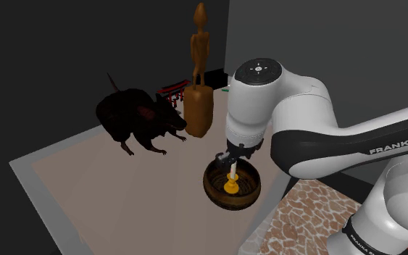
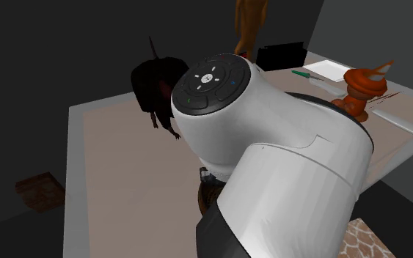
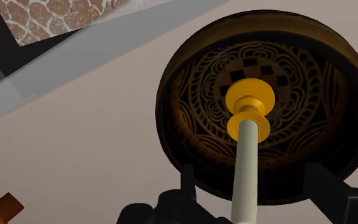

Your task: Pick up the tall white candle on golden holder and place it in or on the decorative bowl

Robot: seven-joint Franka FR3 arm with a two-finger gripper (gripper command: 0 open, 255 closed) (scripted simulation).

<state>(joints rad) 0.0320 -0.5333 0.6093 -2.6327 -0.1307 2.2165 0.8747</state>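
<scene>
White candle (image 3: 246, 181) on its golden holder (image 3: 250, 102), upright at the centre of the dark patterned bowl (image 3: 171, 121). The gripper (image 1: 232, 159) hangs directly above, released, with fingers spread either side of the candle and clear of it. The bowl sits on the beige table (image 1: 108, 203), near a dark rat figure (image 1: 140, 119).

The white arm (image 1: 318, 138) comes from the shoulder view's lower right and stretches up and to the left, its long link lying nearly level past a dark joint. The last white link (image 1: 256, 101) turns straight down, its round dark cap facing up; in the second exterior view this link looms close to the camera. Under it the black hand (image 1: 232, 156) points straight down. The jaws stand wide apart: in the wrist view the two fingers (image 3: 188, 181) rise well apart, clasping nothing.
</scene>
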